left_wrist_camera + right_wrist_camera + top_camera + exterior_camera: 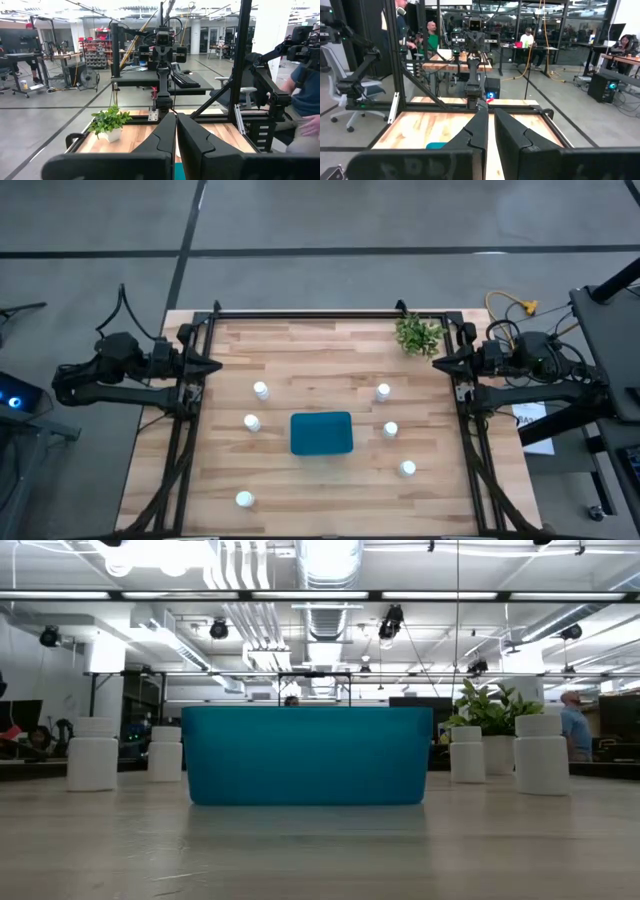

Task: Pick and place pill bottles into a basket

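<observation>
Both arms wait at the table's sides, left gripper (176, 131) and right gripper (490, 125) closed, holding nothing; all six bottles (261, 390) stand around the empty basket (321, 433). Best to open wide first, then descend straight over one cap.

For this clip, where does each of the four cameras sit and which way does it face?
High: overhead, straight down on basket, six bottles, both arms parked at the table's sides.
Low: table height, level across at basket, four bottles; no arm shows.
Left wrist: on left arm, facing across the table; left gripper shut.
Right wrist: on right arm, facing back across; right gripper shut.
Shared: high and left wrist both show the plant.
</observation>
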